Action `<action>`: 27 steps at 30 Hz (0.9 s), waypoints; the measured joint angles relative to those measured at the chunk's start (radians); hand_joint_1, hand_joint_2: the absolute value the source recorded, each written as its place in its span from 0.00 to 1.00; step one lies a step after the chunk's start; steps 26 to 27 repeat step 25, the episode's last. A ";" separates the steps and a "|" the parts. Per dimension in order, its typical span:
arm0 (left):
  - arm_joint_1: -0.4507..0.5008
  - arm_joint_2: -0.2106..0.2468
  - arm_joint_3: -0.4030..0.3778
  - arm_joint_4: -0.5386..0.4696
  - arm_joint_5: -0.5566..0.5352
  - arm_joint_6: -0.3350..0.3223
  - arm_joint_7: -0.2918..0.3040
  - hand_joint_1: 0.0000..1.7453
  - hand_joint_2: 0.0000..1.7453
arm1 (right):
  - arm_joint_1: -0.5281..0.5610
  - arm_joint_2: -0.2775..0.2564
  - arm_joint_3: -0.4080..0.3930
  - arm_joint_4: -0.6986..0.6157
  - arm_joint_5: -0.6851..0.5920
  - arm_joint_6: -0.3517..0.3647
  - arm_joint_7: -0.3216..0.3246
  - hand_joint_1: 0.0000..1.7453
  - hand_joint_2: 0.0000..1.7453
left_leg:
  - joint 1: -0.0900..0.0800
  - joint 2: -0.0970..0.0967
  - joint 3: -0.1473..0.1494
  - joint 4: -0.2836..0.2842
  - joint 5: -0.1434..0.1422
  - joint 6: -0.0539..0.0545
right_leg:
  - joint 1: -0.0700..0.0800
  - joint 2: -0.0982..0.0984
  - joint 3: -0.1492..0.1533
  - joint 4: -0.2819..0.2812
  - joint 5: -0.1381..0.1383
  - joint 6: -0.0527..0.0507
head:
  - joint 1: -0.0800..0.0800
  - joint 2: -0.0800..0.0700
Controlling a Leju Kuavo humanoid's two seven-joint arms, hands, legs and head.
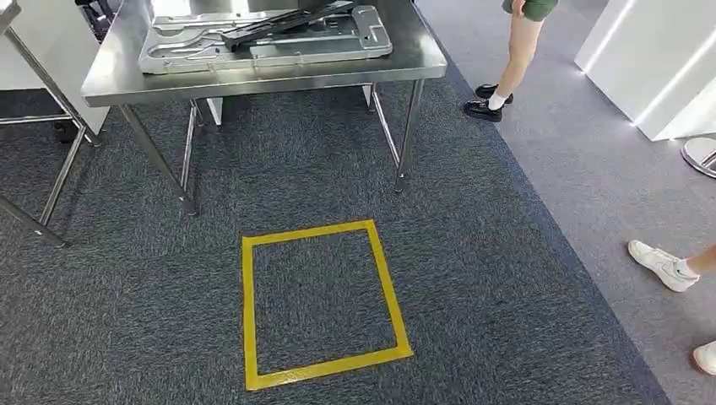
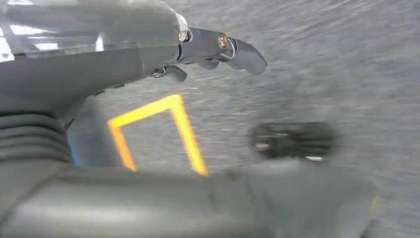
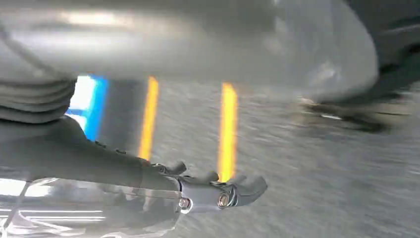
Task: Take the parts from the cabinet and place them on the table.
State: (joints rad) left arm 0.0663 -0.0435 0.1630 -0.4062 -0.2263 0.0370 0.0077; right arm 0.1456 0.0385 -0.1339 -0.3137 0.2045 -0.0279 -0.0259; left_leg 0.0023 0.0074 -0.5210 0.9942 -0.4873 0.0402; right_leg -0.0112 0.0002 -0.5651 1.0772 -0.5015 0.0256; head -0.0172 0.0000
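A steel table (image 1: 127, 80) stands ahead across the carpet in the head view. On it lies a large silver pressed-metal part (image 1: 270, 44), and a long black part (image 1: 287, 21) rests across its top. My left hand (image 2: 208, 49) hangs over the grey carpet in the left wrist view, fingers stretched out and nothing in them. My right hand (image 3: 218, 191) hangs the same way in the right wrist view, fingers out and holding nothing. Both wrist pictures are blurred.
A yellow tape square (image 1: 321, 299) marks the carpet in front of the table. One person's legs in black shoes (image 1: 490, 101) stand right of the table; white shoes (image 1: 663, 263) show at the right edge. A white unit (image 1: 659, 59) stands far right, another table frame (image 1: 42, 169) at left.
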 joint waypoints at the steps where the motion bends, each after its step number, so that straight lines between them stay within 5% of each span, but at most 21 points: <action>1: -0.010 0.000 -0.008 -0.014 0.013 -0.002 -0.001 0.00 0.00 | 0.015 -0.004 0.005 0.007 -0.012 0.002 0.002 0.00 0.00 | 0.000 0.000 0.001 0.000 0.000 -0.002 | 0.004 -0.001 0.037 -0.071 0.016 -0.010 | 0.000 0.000; 5: -0.018 0.010 -0.056 -0.047 0.094 -0.013 -0.005 0.00 0.00 | 0.044 -0.016 0.042 0.020 -0.084 0.012 0.011 0.00 0.00 | -0.001 0.005 0.001 -0.003 -0.003 -0.030 | 0.016 0.001 0.038 -0.083 0.019 -0.025 | 0.000 0.000; 7: 0.005 0.018 -0.074 -0.044 0.134 -0.020 -0.005 0.00 0.00 | 0.037 -0.016 0.059 0.001 -0.118 0.015 0.015 0.00 0.00 | -0.002 0.000 -0.003 0.025 -0.026 -0.040 | 0.004 -0.004 0.045 -0.106 0.031 -0.039 | 0.000 0.000; 10: 0.057 0.021 -0.092 -0.011 0.164 -0.024 -0.004 0.00 0.00 | -0.002 -0.019 0.073 -0.043 -0.145 0.018 0.017 0.00 0.00 | 0.005 -0.002 -0.102 0.235 -0.147 -0.052 | 0.005 -0.003 0.038 -0.105 0.033 -0.045 | 0.000 0.000; 11: 0.079 0.021 -0.095 0.008 0.171 -0.025 -0.004 0.00 0.00 | -0.019 -0.020 0.077 -0.062 -0.152 0.019 0.017 0.00 0.00 | 0.005 -0.002 -0.132 0.299 -0.168 -0.055 | 0.006 -0.004 0.037 -0.104 0.033 -0.045 | 0.000 0.000; 13: 0.124 0.024 -0.104 0.046 0.182 -0.025 -0.003 0.00 0.00 | -0.054 -0.020 0.085 -0.107 -0.161 0.022 0.017 0.00 0.00 | 0.006 -0.002 -0.119 0.275 -0.132 -0.055 | 0.007 -0.005 0.037 -0.102 0.032 -0.044 | 0.000 0.000; 15: 0.161 0.028 -0.111 0.087 0.189 -0.028 -0.004 0.00 0.00 | -0.087 -0.020 0.092 -0.147 -0.168 0.025 0.019 0.00 0.00 | 0.006 -0.001 -0.023 0.093 -0.045 -0.050 | 0.007 -0.006 0.038 -0.097 0.031 -0.040 | 0.000 0.000; 16: 0.175 0.030 -0.115 0.103 0.194 -0.028 -0.005 0.00 0.00 | -0.101 -0.020 0.094 -0.166 -0.171 0.026 0.021 0.00 0.00 | 0.006 -0.001 0.025 0.009 -0.021 -0.044 | 0.007 -0.005 0.039 -0.093 0.030 -0.036 | 0.000 0.000; 17: 0.178 0.035 -0.118 0.116 0.198 -0.028 -0.004 0.00 0.00 | -0.104 -0.020 0.098 -0.190 -0.176 0.026 0.021 0.00 0.00 | -0.006 0.003 0.038 0.003 -0.025 -0.037 | 0.014 -0.003 0.033 -0.093 0.024 -0.025 | 0.000 0.000; 19: 0.168 0.038 -0.126 0.086 0.211 -0.031 -0.006 0.00 0.00 | -0.092 -0.024 0.099 -0.166 -0.191 0.027 0.020 0.00 0.00 | -0.008 0.005 0.032 -0.006 -0.012 -0.021 | 0.013 -0.001 0.036 -0.093 0.029 -0.013 | -0.001 0.000; 21: 0.101 0.038 -0.131 0.007 0.221 -0.032 -0.013 0.00 0.00 | -0.034 -0.024 0.100 -0.086 -0.199 0.028 0.031 0.00 0.00 | -0.001 -0.023 0.029 -0.021 0.002 -0.005 | 0.011 -0.028 0.046 -0.101 0.032 0.000 | -0.001 0.000; 22: 0.073 0.038 -0.133 -0.011 0.226 -0.032 -0.013 0.00 0.00 | -0.006 -0.025 0.101 -0.071 -0.202 0.028 0.032 0.00 0.00 | 0.004 -0.026 0.025 -0.030 0.012 -0.003 | 0.006 -0.022 0.049 -0.087 0.023 0.005 | -0.001 0.000; 23: 0.041 0.038 -0.134 -0.038 0.226 -0.034 -0.015 0.00 0.00 | 0.031 -0.025 0.104 -0.044 -0.202 0.028 0.032 0.00 0.00 | 0.005 -0.031 0.023 -0.032 0.014 -0.001 | 0.006 -0.008 0.024 -0.044 -0.013 0.010 | -0.001 0.000; 25: -0.015 0.038 -0.139 -0.110 0.226 -0.034 -0.011 0.00 0.00 | 0.093 -0.026 0.108 0.029 -0.202 0.028 0.032 0.00 0.00 | 0.005 -0.031 0.014 -0.032 0.016 -0.003 | 0.003 0.000 -0.064 0.130 -0.112 0.019 | -0.001 0.000; 27: -0.015 0.038 -0.139 -0.110 0.226 -0.034 -0.011 0.00 0.00 | 0.093 -0.026 0.108 0.029 -0.202 0.028 0.032 0.00 0.00 | 0.005 -0.031 0.014 -0.032 0.016 -0.003 | 0.003 0.000 -0.064 0.130 -0.112 0.019 | -0.001 0.000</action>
